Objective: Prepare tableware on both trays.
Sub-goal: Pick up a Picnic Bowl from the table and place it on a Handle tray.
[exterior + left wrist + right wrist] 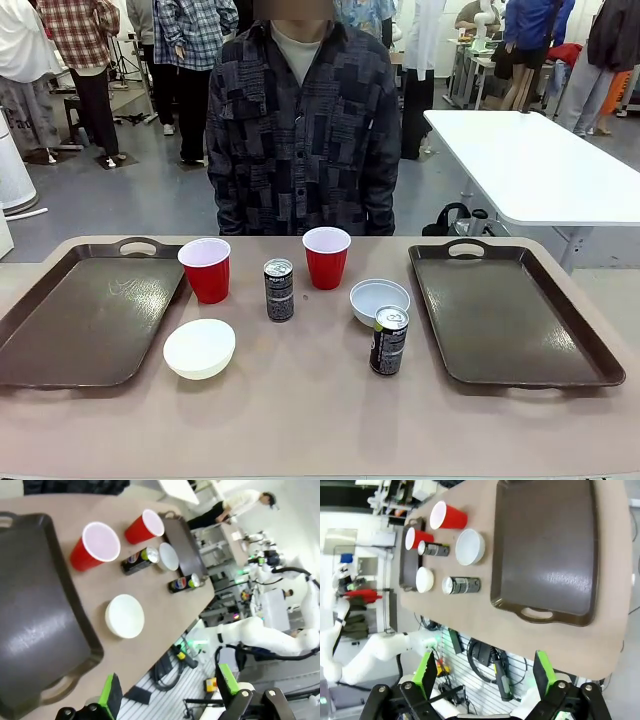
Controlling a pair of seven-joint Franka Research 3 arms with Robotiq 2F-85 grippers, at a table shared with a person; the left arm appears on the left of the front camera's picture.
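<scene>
Two dark brown trays lie bare on the tan table, one at the left and one at the right. Between them stand two red cups, two black cans, a creamy bowl and a pale bluish bowl. My left gripper hangs open high above the near edge by the left tray. High over the near edge by the right tray, my right gripper is also open. Both hold nothing.
A person in a dark patterned shirt stands at the far side of the table, hands out of sight. A white table stands behind at the right. Other people stand farther back.
</scene>
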